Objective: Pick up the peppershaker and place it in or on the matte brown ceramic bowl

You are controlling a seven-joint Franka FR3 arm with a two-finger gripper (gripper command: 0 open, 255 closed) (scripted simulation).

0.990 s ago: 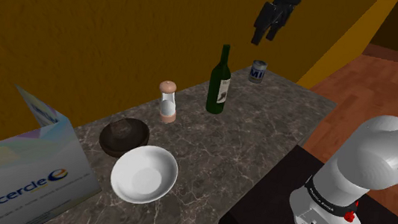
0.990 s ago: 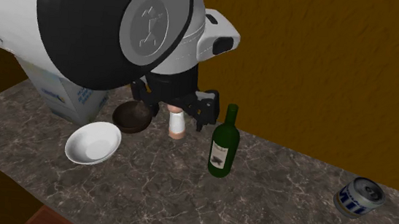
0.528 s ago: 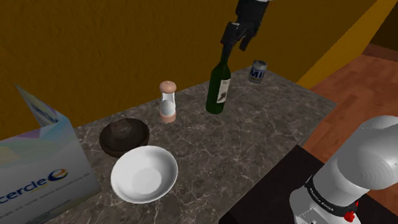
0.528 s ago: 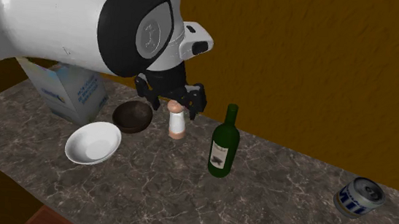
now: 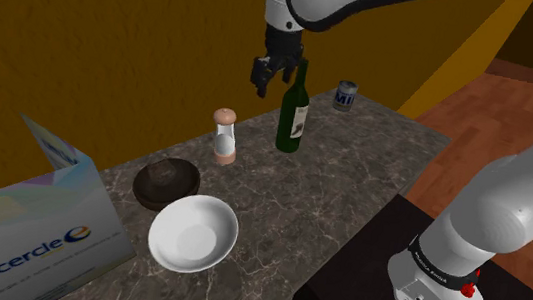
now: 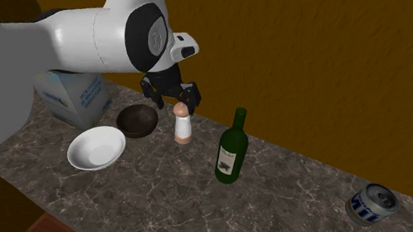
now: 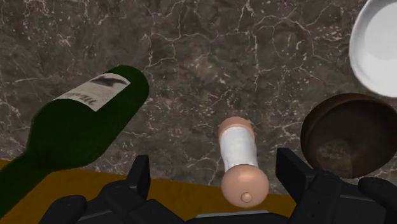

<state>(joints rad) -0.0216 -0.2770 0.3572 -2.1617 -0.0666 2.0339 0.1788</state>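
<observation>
In the shoulder view the brown bowl (image 5: 167, 182) sits left of centre on the marble counter (image 5: 353, 172), with a white bowl (image 5: 193, 232) just below it in the frame. The pepper shaker (image 5: 224, 136) stands upright near the middle, a little right of the brown bowl and untouched. Over the last second the gripper (image 5: 271, 80) has swung in from the upper right, passed the green bottle (image 5: 294, 112) and come lower. It now hangs above the shaker, slightly to its right. The wrist view shows its fingers (image 7: 140, 173) wide apart and empty, with the shaker's top between them but not gripped. The approach looks nearly lined up; descent, grasp and carry to the bowl remain.
</observation>
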